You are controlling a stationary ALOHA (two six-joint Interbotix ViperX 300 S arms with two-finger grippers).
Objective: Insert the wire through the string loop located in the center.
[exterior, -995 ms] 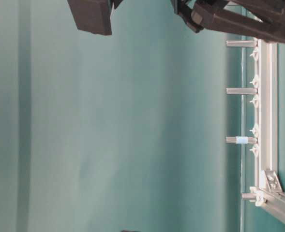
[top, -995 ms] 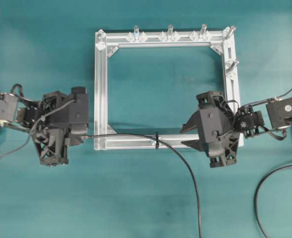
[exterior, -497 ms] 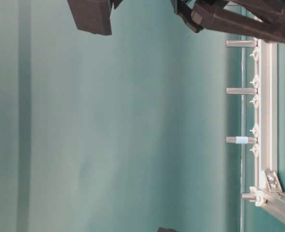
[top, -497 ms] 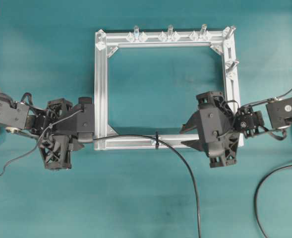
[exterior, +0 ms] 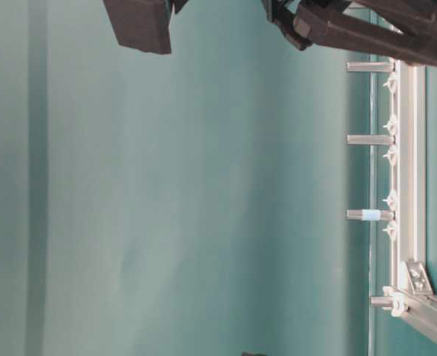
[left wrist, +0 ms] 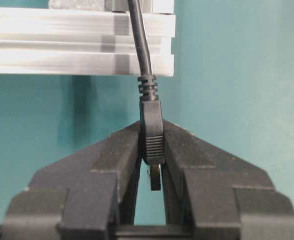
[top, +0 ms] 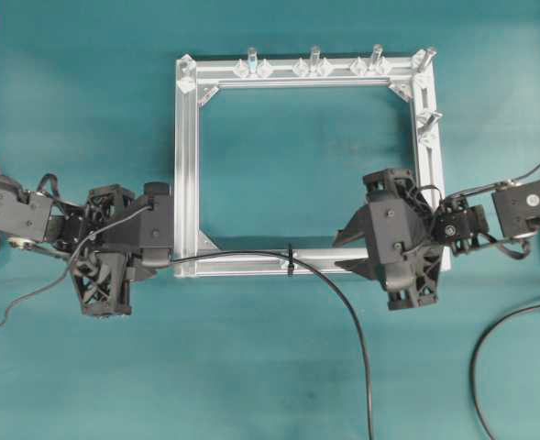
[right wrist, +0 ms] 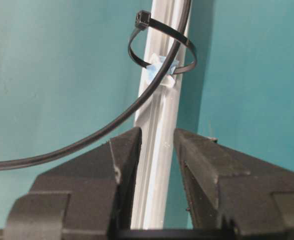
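— Two pincers are being shown, but only one is being moved. Against the view from a second ago, the left pincer [top: 164, 261] is being lowered slightly beside the silver aluminium square frame [top: 186, 165], and the long thin black flexible wire [top: 343, 302] is being kept almost in place.

— Is the wire being held?

— Yes: its small black plug [left wrist: 152, 135] is being clamped between the narrowly set pads of the left pincer [left wrist: 151, 160], with the metal tip [left wrist: 155, 179] being pointed back toward the wrist.

— And the small black string loop [right wrist: 161, 47]?

— It is being kept on the middle of the frame's near bar [top: 251, 263], and the wire is already being passed through it, as is being shown in the right wrist view. So the threading is judged done; what is probably being handled now is slack or placement.

— How are the arms being posed?

— The left arm is being stretched low over the teal worktop [top: 86, 92], level with the near bar. The right pincer [right wrist: 156, 145] is being held motionless, half-open astride that bar, with nothing being gripped.
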